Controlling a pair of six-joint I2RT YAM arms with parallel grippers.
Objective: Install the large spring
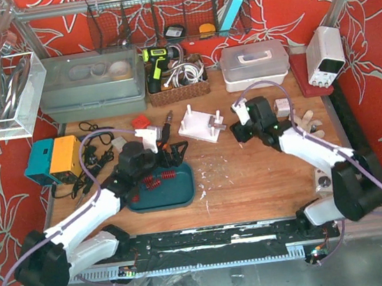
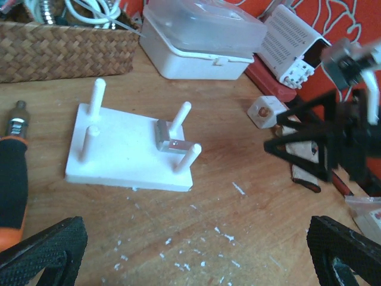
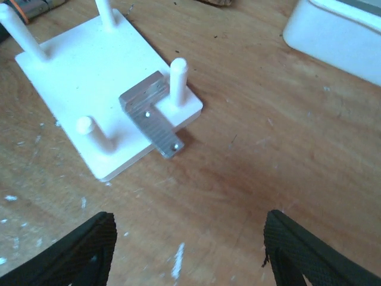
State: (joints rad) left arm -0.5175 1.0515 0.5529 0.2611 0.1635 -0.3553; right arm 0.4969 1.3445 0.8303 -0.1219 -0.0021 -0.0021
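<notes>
Wooden table (image 1: 252,177) | left tool (image 2: 193,256) wide | right tool (image 3: 190,250) wide | springs (image 1: 153,185) in tray (image 1: 180,192)

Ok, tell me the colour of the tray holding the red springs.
The tray is dark teal, and it shows best in the top external view.

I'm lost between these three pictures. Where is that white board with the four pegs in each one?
Top external: white peg board, centre, slightly above the middle.
Left wrist: left of centre.
Right wrist: upper left.
Shared landmark: the metal block on the board's edge between two pegs.
</notes>
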